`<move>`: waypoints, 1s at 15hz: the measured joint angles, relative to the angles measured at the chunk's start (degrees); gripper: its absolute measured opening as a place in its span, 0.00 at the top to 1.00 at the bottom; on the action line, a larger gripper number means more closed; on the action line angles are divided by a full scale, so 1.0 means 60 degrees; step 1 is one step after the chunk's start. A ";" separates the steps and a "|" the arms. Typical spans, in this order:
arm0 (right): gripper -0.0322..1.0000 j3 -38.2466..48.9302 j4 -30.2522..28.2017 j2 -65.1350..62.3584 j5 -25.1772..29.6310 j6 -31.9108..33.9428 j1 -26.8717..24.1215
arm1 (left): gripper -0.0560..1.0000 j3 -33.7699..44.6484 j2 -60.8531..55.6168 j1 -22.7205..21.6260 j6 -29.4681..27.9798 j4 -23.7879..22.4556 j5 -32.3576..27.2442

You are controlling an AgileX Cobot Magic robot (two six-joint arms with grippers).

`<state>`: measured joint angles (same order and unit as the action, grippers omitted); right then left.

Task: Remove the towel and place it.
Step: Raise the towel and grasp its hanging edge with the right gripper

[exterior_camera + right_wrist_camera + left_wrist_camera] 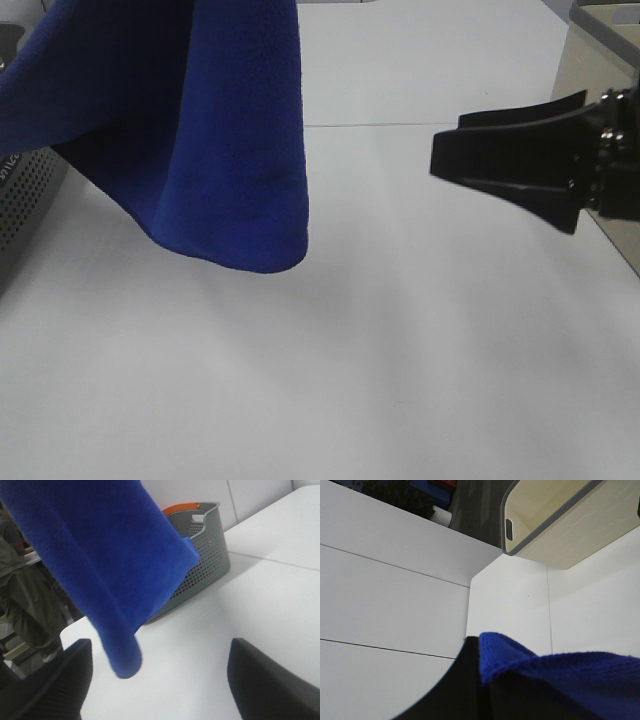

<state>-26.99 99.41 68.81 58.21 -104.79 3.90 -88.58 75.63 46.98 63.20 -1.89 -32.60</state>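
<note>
The towel (200,120) is deep blue and hangs lifted above the white table at the upper left of the exterior high view, its lowest fold well above the table. It also shows in the right wrist view (100,555). My left gripper (487,680) is shut on a folded edge of the towel (545,670); the gripper itself is out of the exterior high view. My right gripper (445,140) is open and empty to the right of the towel, apart from it. In the right wrist view (160,680) its fingers stand wide apart below the hanging towel.
A grey perforated basket (25,190) stands at the table's left edge, behind the towel in the right wrist view (200,565), with something orange (180,507) at its rim. A beige bin with a grey rim (570,530) stands at the table's far right (600,60).
</note>
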 joint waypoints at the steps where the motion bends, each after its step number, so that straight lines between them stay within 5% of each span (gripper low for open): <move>1: 0.29 -0.0076 0.0000 0.0306 -0.0067 -0.0344 0.0611 | 0.95 0.0000 0.0067 0.0000 0.0000 0.0010 0.0115; 6: 0.29 -0.1280 -0.0010 0.1767 -0.2464 -0.0659 0.2349 | 0.95 0.0000 0.0210 0.0000 0.0000 0.0029 0.0172; 15: 0.29 -0.2044 0.0048 0.2979 -0.0344 -0.0659 0.2454 | 0.95 0.0000 0.0239 0.0000 0.0000 0.0029 0.0306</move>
<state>-39.25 99.69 86.69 56.15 -108.75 18.62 -88.58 77.06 46.98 63.20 -1.72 -30.77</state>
